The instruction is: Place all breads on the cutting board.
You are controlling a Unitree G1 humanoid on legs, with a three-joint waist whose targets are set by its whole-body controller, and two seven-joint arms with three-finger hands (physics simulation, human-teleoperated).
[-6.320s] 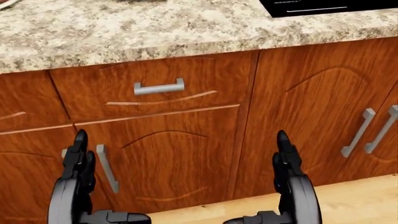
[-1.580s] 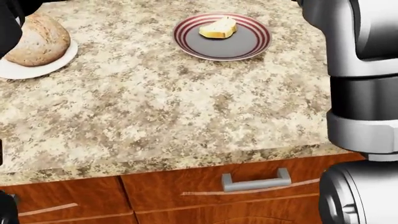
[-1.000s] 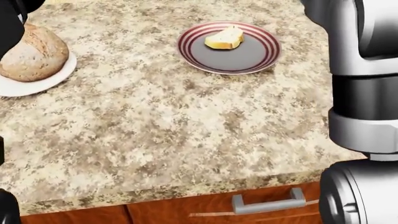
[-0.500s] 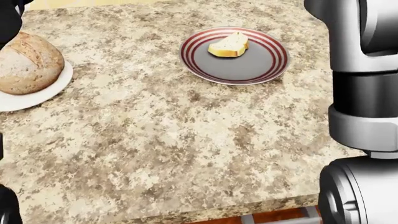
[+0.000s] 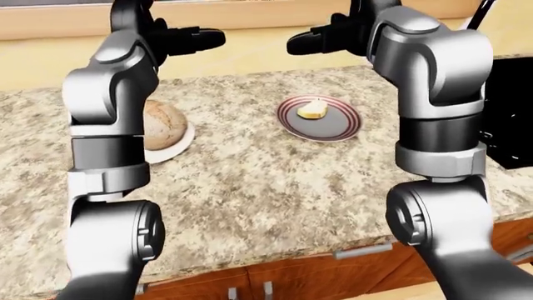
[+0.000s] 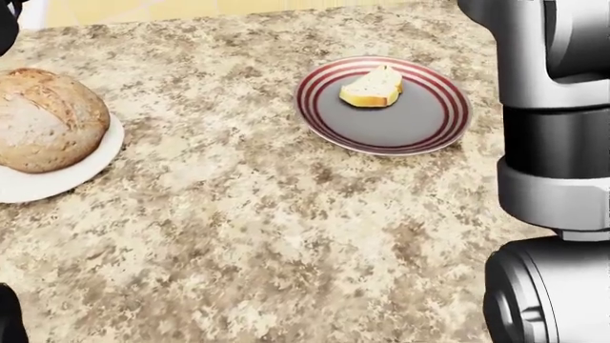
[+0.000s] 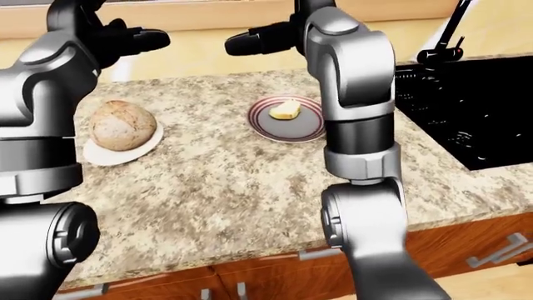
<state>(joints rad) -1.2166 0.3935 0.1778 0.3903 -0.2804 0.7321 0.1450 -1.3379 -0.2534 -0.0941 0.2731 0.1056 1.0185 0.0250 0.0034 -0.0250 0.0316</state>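
A round brown loaf (image 6: 48, 118) sits on a white plate (image 6: 59, 182) at the left of the head view. A pale bread slice (image 6: 372, 87) lies on a grey plate with red rings (image 6: 405, 132) to its right. No cutting board shows in any view. Both arms are raised high above the counter. My left hand (image 5: 190, 39) hovers over the loaf's far side, fingers stretched out and open, holding nothing. My right hand (image 5: 312, 42) points left above the striped plate, also open and holding nothing. The two hands face each other.
The speckled granite counter (image 6: 238, 236) carries both plates. A black sink (image 7: 475, 119) with a dark faucet (image 7: 445, 37) lies at the right. Wooden cabinets with grey handles (image 5: 362, 251) run below the counter edge. My right forearm (image 6: 553, 143) fills the head view's right side.
The camera has moved up and in: the plates slid down the head view and the cabinet fronts dropped out. The hands, once low before the cabinets, are raised high.
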